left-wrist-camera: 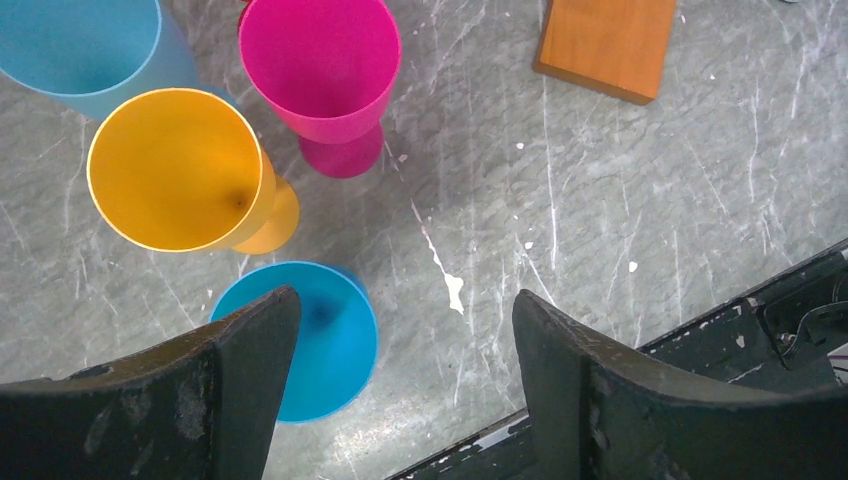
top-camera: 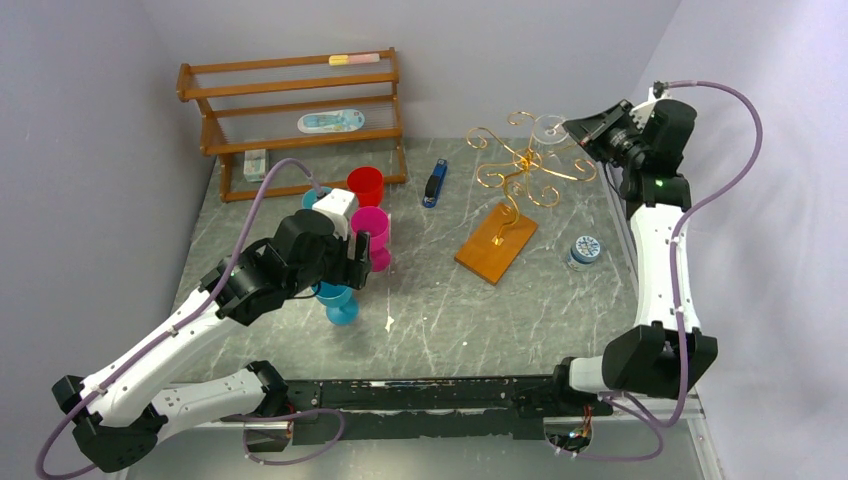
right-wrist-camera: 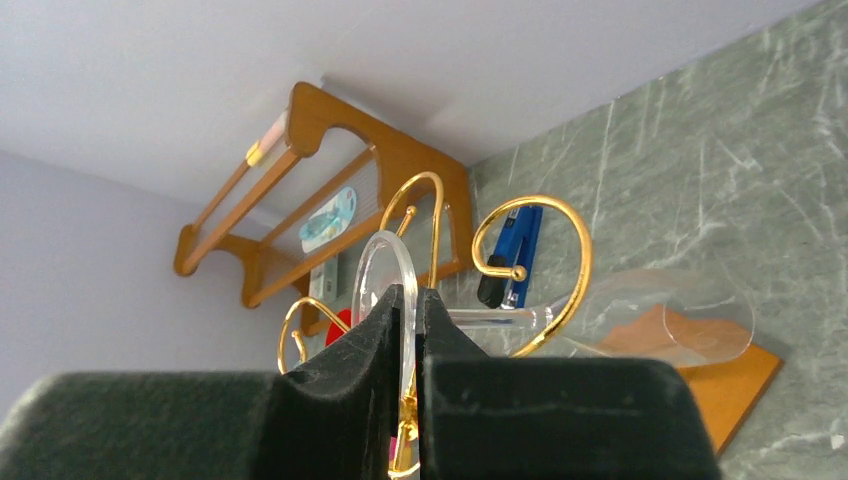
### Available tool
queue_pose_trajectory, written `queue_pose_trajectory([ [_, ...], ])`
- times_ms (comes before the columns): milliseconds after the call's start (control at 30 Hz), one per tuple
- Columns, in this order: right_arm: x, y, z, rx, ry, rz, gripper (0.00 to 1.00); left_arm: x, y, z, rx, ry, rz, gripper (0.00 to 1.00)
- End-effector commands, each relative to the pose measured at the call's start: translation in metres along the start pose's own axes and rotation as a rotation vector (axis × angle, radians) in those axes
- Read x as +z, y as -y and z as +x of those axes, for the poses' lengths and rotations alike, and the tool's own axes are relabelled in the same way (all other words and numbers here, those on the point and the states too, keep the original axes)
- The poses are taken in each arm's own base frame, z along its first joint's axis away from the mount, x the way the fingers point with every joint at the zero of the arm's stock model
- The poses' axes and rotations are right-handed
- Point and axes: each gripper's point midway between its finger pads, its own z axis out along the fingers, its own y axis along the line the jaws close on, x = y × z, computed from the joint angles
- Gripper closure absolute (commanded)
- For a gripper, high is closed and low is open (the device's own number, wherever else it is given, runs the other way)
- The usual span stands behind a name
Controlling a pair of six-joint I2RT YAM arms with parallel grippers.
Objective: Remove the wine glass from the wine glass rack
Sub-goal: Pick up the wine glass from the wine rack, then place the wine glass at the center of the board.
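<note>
The wine glass rack [top-camera: 520, 165] is a gold wire stand with scroll arms on an orange-brown wooden base [top-camera: 496, 248], right of the table's middle. A clear wine glass [top-camera: 548, 130] hangs at its top right. In the right wrist view its stem [right-wrist-camera: 500, 318] passes through a gold scroll [right-wrist-camera: 575, 250], and its bowl [right-wrist-camera: 680, 315] lies to the right. My right gripper [right-wrist-camera: 410, 295] is shut on the round foot [right-wrist-camera: 385, 262] of the glass. My left gripper [left-wrist-camera: 405, 305] hovers open and empty over the coloured cups at the left.
A brown slatted shelf [top-camera: 290, 110] stands at the back left. Below my left gripper are magenta [left-wrist-camera: 320, 65], yellow [left-wrist-camera: 175, 170] and blue [left-wrist-camera: 335, 330] cups, with a red one farther back. A blue stapler [top-camera: 435, 183] and a small round tin [top-camera: 584, 250] flank the rack.
</note>
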Motion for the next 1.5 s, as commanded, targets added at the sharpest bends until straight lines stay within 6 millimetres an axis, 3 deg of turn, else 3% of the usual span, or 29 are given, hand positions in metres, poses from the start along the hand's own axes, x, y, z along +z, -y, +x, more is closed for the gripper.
queue_pose_trajectory([
  [0,0.009,-0.022,-0.005,-0.047,-0.013,-0.079,1.00,-0.006,0.012,-0.013,-0.023,0.044,0.055,0.18],
  [467,0.045,-0.021,-0.034,0.025,0.074,-0.088,1.00,-0.001,0.013,-0.008,-0.016,0.019,0.056,0.18],
  [700,0.040,-0.007,-0.068,-0.035,0.231,0.043,1.00,0.000,0.013,-0.007,-0.010,0.009,0.054,0.18],
  [967,0.014,0.000,-0.097,-0.132,0.331,0.172,1.00,0.000,0.017,-0.004,0.016,-0.005,0.082,0.18],
  [1167,-0.032,-0.008,-0.106,-0.209,0.407,0.239,1.00,0.002,0.019,-0.005,0.019,-0.007,0.090,0.19],
  [1300,-0.066,-0.009,-0.106,-0.247,0.446,0.305,1.00,0.000,0.021,-0.008,0.019,0.011,0.104,0.18],
  [1467,-0.101,-0.016,-0.086,-0.229,0.454,0.296,1.00,-0.001,0.025,-0.010,0.027,0.017,0.126,0.18],
])
